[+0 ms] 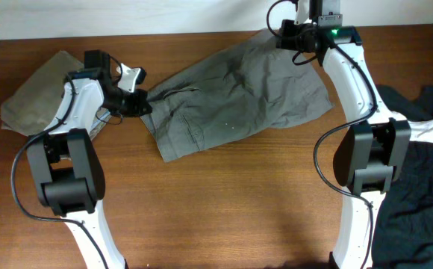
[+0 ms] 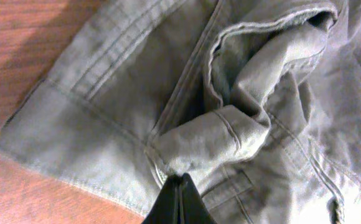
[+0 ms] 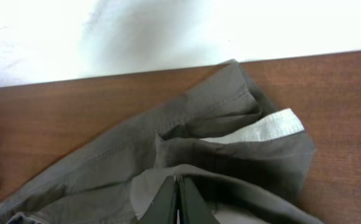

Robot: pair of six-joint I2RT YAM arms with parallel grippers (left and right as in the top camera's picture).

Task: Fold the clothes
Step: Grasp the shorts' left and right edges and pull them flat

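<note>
**Limp cloth, clamped at both ends**

Rumpled across the middle of the brown wooden table [image 1: 224,202]: grey-green cotton shorts [image 1: 239,97]. Probably light, floppy, not slippery; best held at stitched hems. Clamped tight at left edge by left gripper [image 1: 138,101], at far corner by right gripper [image 1: 298,37].

A brown wooden tabletop [image 1: 224,202] is seen, bordered at its far edge by a white wall [image 1: 127,15], brightly lit and faintly shadowed.
</note>
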